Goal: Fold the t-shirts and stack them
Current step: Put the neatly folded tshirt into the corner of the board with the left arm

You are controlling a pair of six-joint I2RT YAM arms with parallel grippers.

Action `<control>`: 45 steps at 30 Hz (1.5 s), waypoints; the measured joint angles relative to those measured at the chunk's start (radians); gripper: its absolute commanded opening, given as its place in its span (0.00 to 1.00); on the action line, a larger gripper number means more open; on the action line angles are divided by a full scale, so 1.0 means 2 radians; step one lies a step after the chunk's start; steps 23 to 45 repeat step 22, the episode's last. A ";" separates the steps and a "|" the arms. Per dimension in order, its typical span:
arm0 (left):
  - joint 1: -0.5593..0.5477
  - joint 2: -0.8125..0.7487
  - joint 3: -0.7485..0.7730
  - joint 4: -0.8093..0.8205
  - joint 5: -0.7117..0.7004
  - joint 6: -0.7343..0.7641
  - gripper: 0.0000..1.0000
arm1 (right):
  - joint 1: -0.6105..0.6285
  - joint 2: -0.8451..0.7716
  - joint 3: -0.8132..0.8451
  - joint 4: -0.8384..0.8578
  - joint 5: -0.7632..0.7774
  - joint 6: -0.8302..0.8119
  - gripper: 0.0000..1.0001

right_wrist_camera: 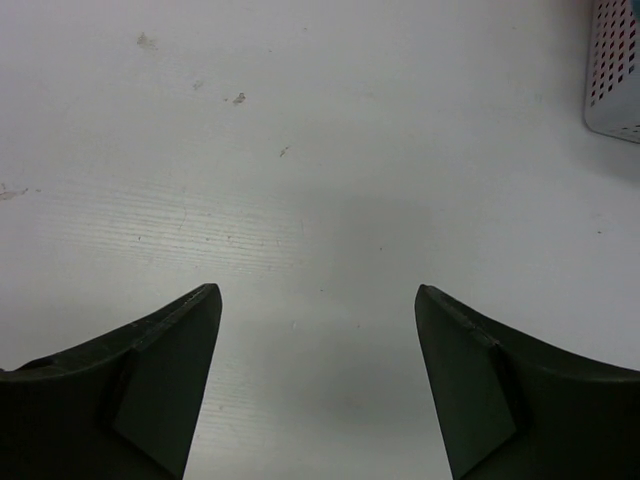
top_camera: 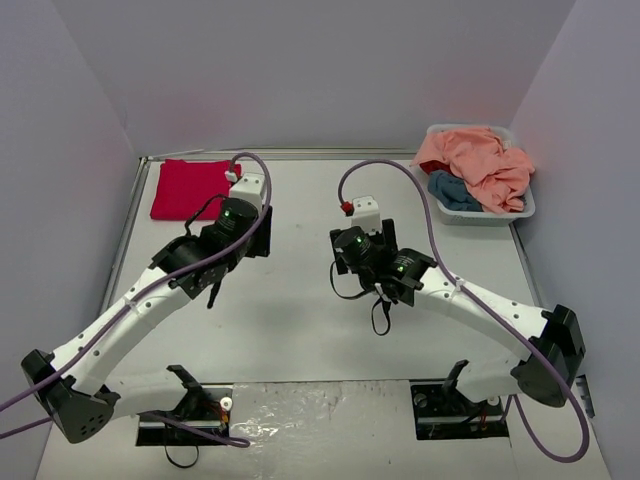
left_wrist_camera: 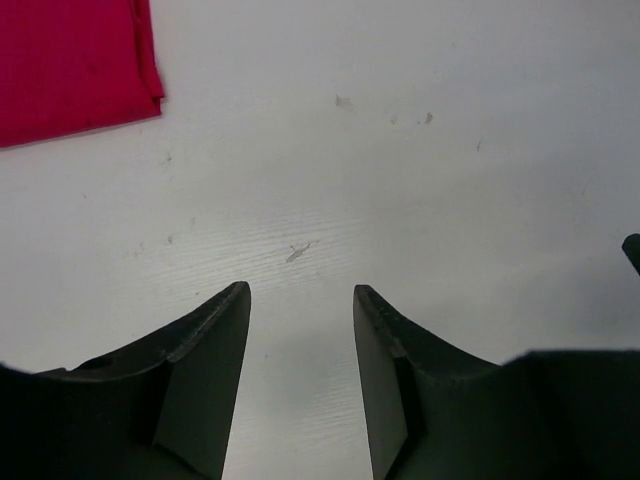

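- The left gripper point(left_wrist_camera: 300, 290) hangs over bare table with its jaws apart and nothing between them; the right gripper point(right_wrist_camera: 318, 290) is spread wider and is just as empty.
- The red t-shirt point(top_camera: 190, 188) lies folded flat at the upper left of the top view.
- The peach-pink t-shirt point(top_camera: 478, 165) is heaped over the teal-blue t-shirt point(top_camera: 452, 192) in the white basket point(top_camera: 528, 205) at the upper right.
- The next step looks like fetching from the basket. The right arm is nearer and should pinch only the top peach layer, then lift clear of the rim.
- The table point(top_camera: 300, 330) is white, smooth and faintly scuffed.
- Plain pale walls point(top_camera: 300, 70) close it in on three sides.
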 measured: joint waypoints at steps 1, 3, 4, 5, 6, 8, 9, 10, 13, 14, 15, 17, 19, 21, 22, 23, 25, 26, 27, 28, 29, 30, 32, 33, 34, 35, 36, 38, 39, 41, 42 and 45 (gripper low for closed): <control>-0.010 -0.002 -0.005 -0.002 -0.010 0.002 0.45 | 0.001 -0.002 -0.005 0.001 0.003 0.002 0.74; -0.028 -0.010 -0.020 -0.002 -0.034 0.006 0.46 | 0.004 -0.012 -0.023 0.006 0.009 0.006 0.74; -0.035 -0.016 -0.030 -0.002 -0.044 0.007 0.46 | 0.005 -0.017 -0.032 0.008 0.011 0.009 0.74; -0.040 -0.021 -0.039 -0.004 -0.053 0.007 0.46 | 0.006 -0.025 -0.043 0.010 0.013 0.012 0.74; -0.043 -0.026 -0.045 -0.007 -0.064 0.007 0.46 | 0.008 -0.034 -0.052 0.011 0.014 0.015 0.74; -0.048 -0.032 -0.050 -0.012 -0.082 0.007 0.47 | 0.011 -0.053 -0.067 0.012 0.018 0.019 0.74; -0.050 -0.036 -0.050 -0.013 -0.088 0.007 0.47 | 0.012 -0.061 -0.071 0.014 0.020 0.019 0.74; -0.051 -0.040 -0.050 -0.012 -0.093 0.007 0.47 | 0.015 -0.068 -0.073 0.016 0.021 0.019 0.74; -0.054 -0.058 -0.052 -0.011 -0.101 0.007 0.47 | 0.019 -0.087 -0.073 0.026 0.027 0.021 0.74; -0.055 -0.064 -0.053 -0.011 -0.103 0.007 0.47 | 0.020 -0.091 -0.073 0.028 0.029 0.021 0.74; -0.057 -0.070 -0.053 -0.010 -0.105 0.007 0.48 | 0.021 -0.093 -0.073 0.030 0.032 0.023 0.74; -0.060 -0.081 -0.053 -0.008 -0.109 0.007 0.48 | 0.022 -0.096 -0.075 0.034 0.034 0.027 0.74; -0.068 -0.089 -0.054 -0.008 -0.115 0.007 0.50 | 0.022 -0.099 -0.082 0.037 0.035 0.030 0.69; -0.078 -0.092 -0.054 -0.008 -0.127 0.007 0.50 | 0.026 -0.109 -0.099 0.042 0.034 0.030 0.71; -0.084 -0.091 -0.054 -0.009 -0.132 0.007 0.50 | 0.031 -0.118 -0.111 0.045 0.033 0.029 0.75; -0.084 -0.091 -0.054 -0.009 -0.132 0.007 0.50 | 0.031 -0.118 -0.111 0.045 0.033 0.029 0.75; -0.084 -0.091 -0.054 -0.009 -0.132 0.007 0.50 | 0.031 -0.118 -0.111 0.045 0.033 0.029 0.75; -0.084 -0.091 -0.054 -0.009 -0.132 0.007 0.50 | 0.031 -0.118 -0.111 0.045 0.033 0.029 0.75; -0.084 -0.091 -0.054 -0.009 -0.132 0.007 0.50 | 0.031 -0.118 -0.111 0.045 0.033 0.029 0.75; -0.084 -0.091 -0.054 -0.009 -0.132 0.007 0.50 | 0.031 -0.118 -0.111 0.045 0.033 0.029 0.75; -0.084 -0.091 -0.054 -0.009 -0.132 0.007 0.50 | 0.031 -0.118 -0.111 0.045 0.033 0.029 0.75; -0.084 -0.091 -0.054 -0.009 -0.132 0.007 0.50 | 0.031 -0.118 -0.111 0.045 0.033 0.029 0.75; -0.084 -0.091 -0.054 -0.009 -0.132 0.007 0.50 | 0.031 -0.118 -0.111 0.045 0.033 0.029 0.75; -0.084 -0.091 -0.054 -0.009 -0.132 0.007 0.50 | 0.031 -0.118 -0.111 0.045 0.033 0.029 0.75; -0.084 -0.091 -0.054 -0.009 -0.132 0.007 0.50 | 0.031 -0.118 -0.111 0.045 0.033 0.029 0.75; -0.084 -0.091 -0.054 -0.009 -0.132 0.007 0.50 | 0.031 -0.118 -0.111 0.045 0.033 0.029 0.75; -0.084 -0.091 -0.054 -0.009 -0.132 0.007 0.50 | 0.031 -0.118 -0.111 0.045 0.033 0.029 0.75; -0.084 -0.091 -0.054 -0.009 -0.132 0.007 0.50 | 0.031 -0.118 -0.111 0.045 0.033 0.029 0.75; -0.084 -0.091 -0.054 -0.009 -0.132 0.007 0.50 | 0.031 -0.118 -0.111 0.045 0.033 0.029 0.75; -0.084 -0.091 -0.054 -0.009 -0.132 0.007 0.50 | 0.031 -0.118 -0.111 0.045 0.033 0.029 0.75; -0.084 -0.091 -0.054 -0.009 -0.132 0.007 0.50 | 0.031 -0.118 -0.111 0.045 0.033 0.029 0.75; -0.084 -0.091 -0.054 -0.009 -0.132 0.007 0.50 | 0.031 -0.118 -0.111 0.045 0.033 0.029 0.75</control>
